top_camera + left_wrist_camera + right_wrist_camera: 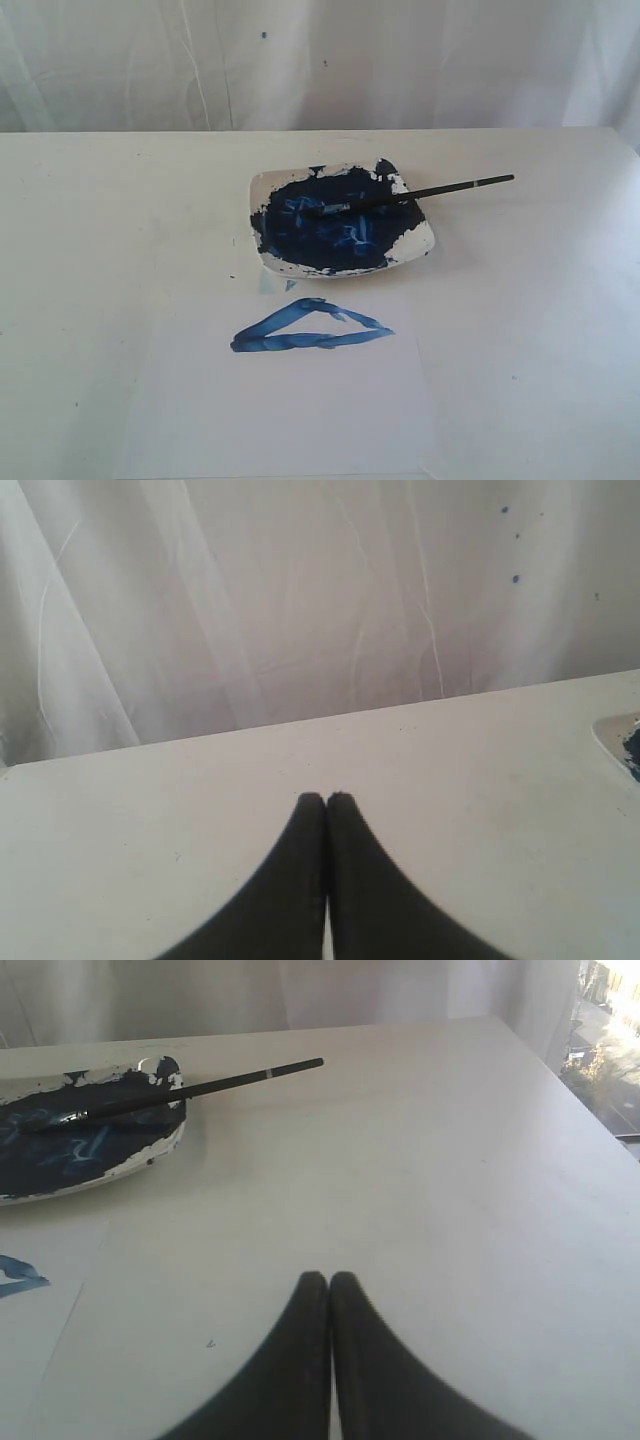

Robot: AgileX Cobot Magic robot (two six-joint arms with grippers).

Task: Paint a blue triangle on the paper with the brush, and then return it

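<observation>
The blue triangle [310, 329] is painted as a wide, streaky outline on the white paper [290, 410], just in front of the dish. The black-handled brush [420, 193] rests across the square white dish [415, 243], bristles in the dark blue paint, handle sticking out past the right rim. In the right wrist view the brush [200, 1086] lies on the dish [150, 1152], far from my right gripper [329, 1278], which is shut and holds nothing. A corner of the triangle [18, 1275] shows there. My left gripper [325, 798] is shut and empty over bare tabletop. Neither gripper appears in the exterior view.
A white curtain [320, 60] hangs behind the table's far edge. The table's right edge [575, 1095] runs near a window. A sliver of the dish [622, 738] shows at the side of the left wrist view.
</observation>
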